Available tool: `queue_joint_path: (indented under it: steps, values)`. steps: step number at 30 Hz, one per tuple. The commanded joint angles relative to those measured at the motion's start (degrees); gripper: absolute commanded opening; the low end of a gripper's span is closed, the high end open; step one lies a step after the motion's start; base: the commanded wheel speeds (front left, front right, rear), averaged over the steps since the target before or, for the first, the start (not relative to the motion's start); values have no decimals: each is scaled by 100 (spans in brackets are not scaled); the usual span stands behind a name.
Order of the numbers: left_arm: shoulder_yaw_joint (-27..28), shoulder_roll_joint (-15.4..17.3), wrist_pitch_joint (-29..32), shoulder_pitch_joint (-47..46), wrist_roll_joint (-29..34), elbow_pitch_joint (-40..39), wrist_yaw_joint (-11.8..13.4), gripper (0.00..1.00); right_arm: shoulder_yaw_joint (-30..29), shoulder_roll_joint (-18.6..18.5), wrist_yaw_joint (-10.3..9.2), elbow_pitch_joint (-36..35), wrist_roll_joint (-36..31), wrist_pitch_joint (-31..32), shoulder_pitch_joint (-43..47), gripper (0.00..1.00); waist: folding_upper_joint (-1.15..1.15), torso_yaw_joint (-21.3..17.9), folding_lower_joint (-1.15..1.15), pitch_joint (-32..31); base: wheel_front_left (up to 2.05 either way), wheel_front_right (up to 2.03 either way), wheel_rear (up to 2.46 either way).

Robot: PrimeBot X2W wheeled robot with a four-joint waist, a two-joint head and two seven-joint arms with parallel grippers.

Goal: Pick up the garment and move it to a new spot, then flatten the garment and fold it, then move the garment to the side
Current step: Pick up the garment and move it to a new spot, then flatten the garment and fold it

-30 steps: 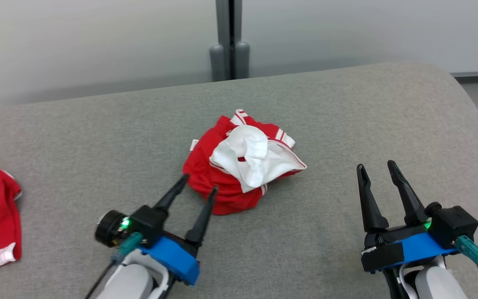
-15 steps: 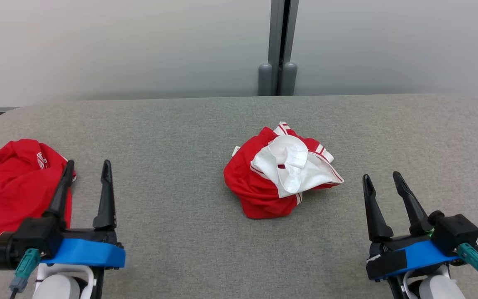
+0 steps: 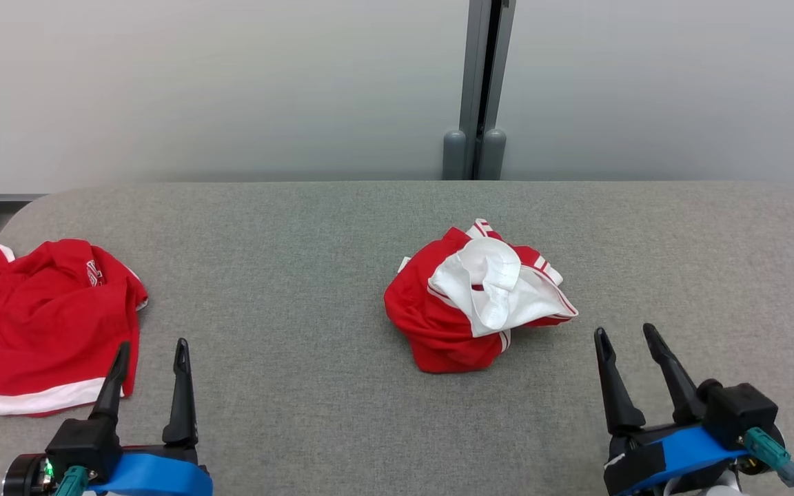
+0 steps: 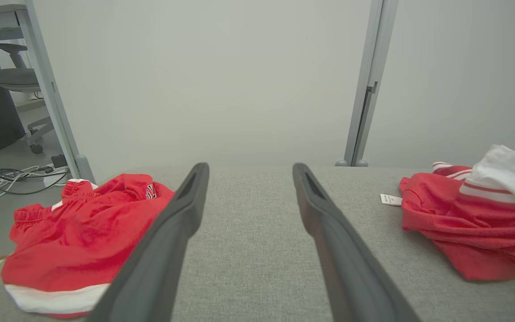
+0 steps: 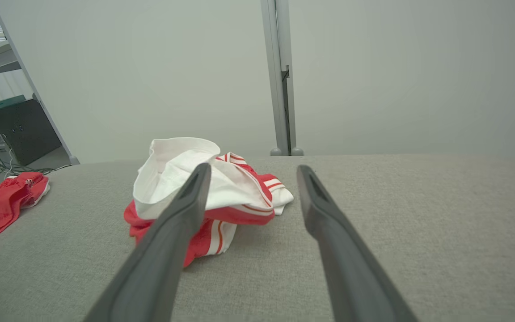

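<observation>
Ok so, starting at the 9 o'clock edge of the grey padded table [image 3: 314, 227]: there's a spare red garment [image 3: 38, 324] with a white hem, lying loosely spread. The left gripper [image 3: 152, 343] sits at about 7 o'clock, jaws wide apart and empty, and its outer fingertip is just beside that hem. That's worry number one imo. If this arm swings across low, a finger could snag the wrong cloth and drag it along.

The crumpled garment [image 3: 469, 306], which I take to be the one to work on, is bunched in a red-and-white ball near the middle of the table, a bit toward 3 o'clock, touching neither gripper. The balled-up state is the main problem. A pinch from above probably catches several layers at once, so it'd lift as a lump and flattening gets messy. The white part lies on top with a loose rim, so grabbing only that could tug it out instead of carrying the whole thing. There's also a small white tag [image 4: 390, 199] poking out at its 10 o'clock side, easy to pinch by mistake.

The right gripper [image 3: 624, 330] is at roughly 5 o'clock, also spread open with nothing in it, and the garment is off at its 10 o'clock. It's the nearer one, but coming in flat could just shove the ball along the table.
</observation>
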Motion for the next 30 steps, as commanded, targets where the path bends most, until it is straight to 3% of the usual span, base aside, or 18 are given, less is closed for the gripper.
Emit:
queue_joint_path:
  steps: [1,30]
  values:
    - [50,-57,-17,51,57,47,-43,100,12,-28,1,40,-42,-20,114,100,-1,-3,0,-16,0,0,0]
    - [414,-382,-17,-99,526,177,-325,100,11,-27,1,227,-87,-20,61,100,-1,-94,0,3,0,0,0]
